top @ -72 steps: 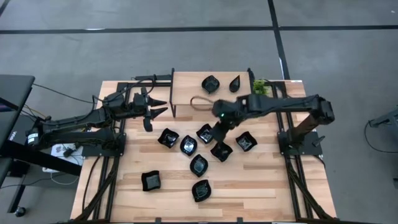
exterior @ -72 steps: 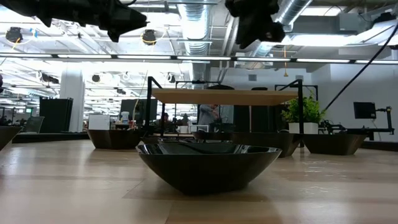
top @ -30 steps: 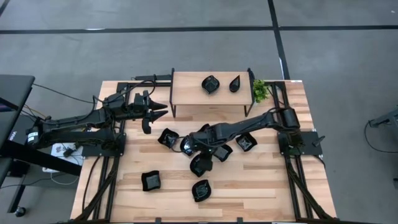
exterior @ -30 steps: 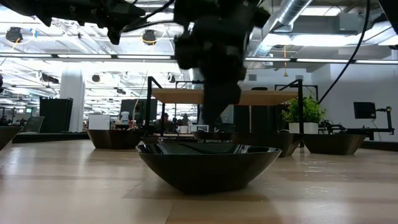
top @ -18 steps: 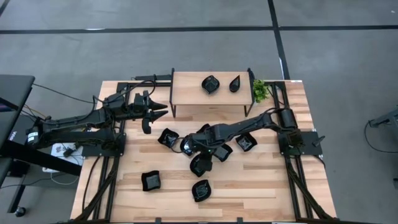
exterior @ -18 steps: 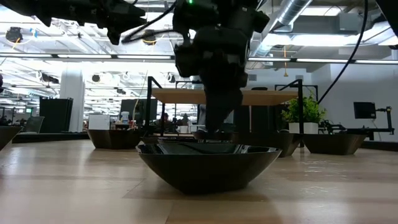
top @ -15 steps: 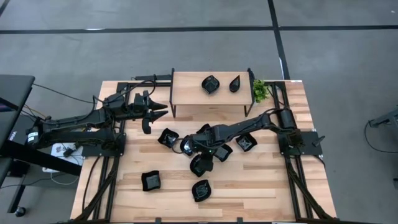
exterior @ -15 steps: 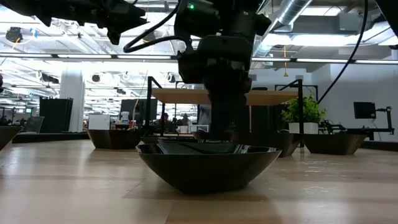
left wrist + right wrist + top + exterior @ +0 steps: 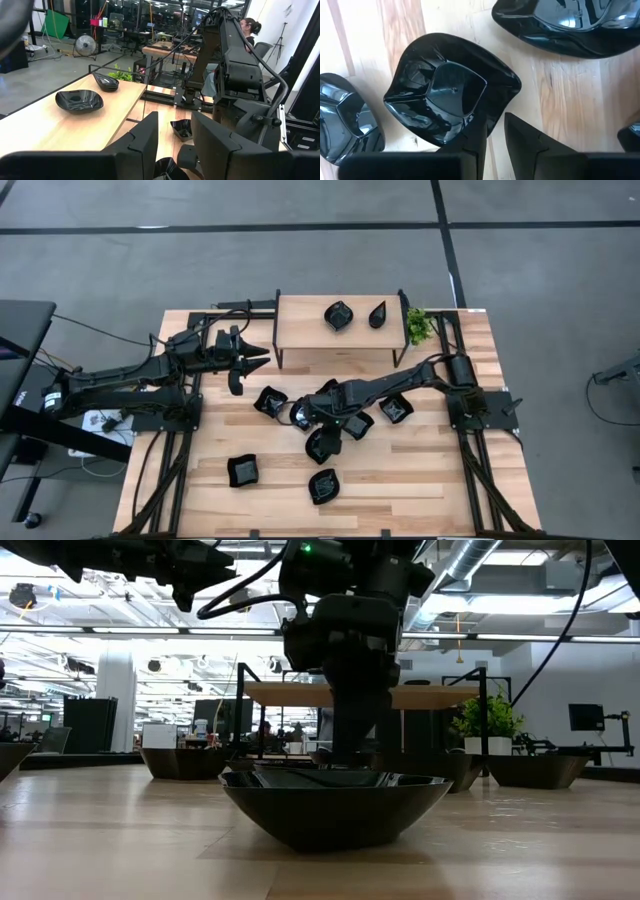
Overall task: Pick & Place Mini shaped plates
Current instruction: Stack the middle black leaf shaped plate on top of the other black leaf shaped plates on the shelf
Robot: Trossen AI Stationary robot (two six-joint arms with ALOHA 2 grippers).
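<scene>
Your right gripper is down low among the cluster of glossy black mini plates in the middle of the light wooden table. Its two dark fingers straddle the rim of one glossy black leaf-shaped mini plate, one finger inside the dish and the other outside the edge, with only a narrow gap between them; the plate lies flat on the wood, and you cannot tell whether the rim is truly pinched. Just ahead of that gripper sits a second glossy black plate, and another black dish lies close to its side.

Your left gripper hovers well apart from the cluster, beside the small raised wooden shelf, its fingers parted and holding nothing. Ahead of it on the shelf rest a wavy-edged black mini plate and a teardrop black mini plate, near a small green plant.
</scene>
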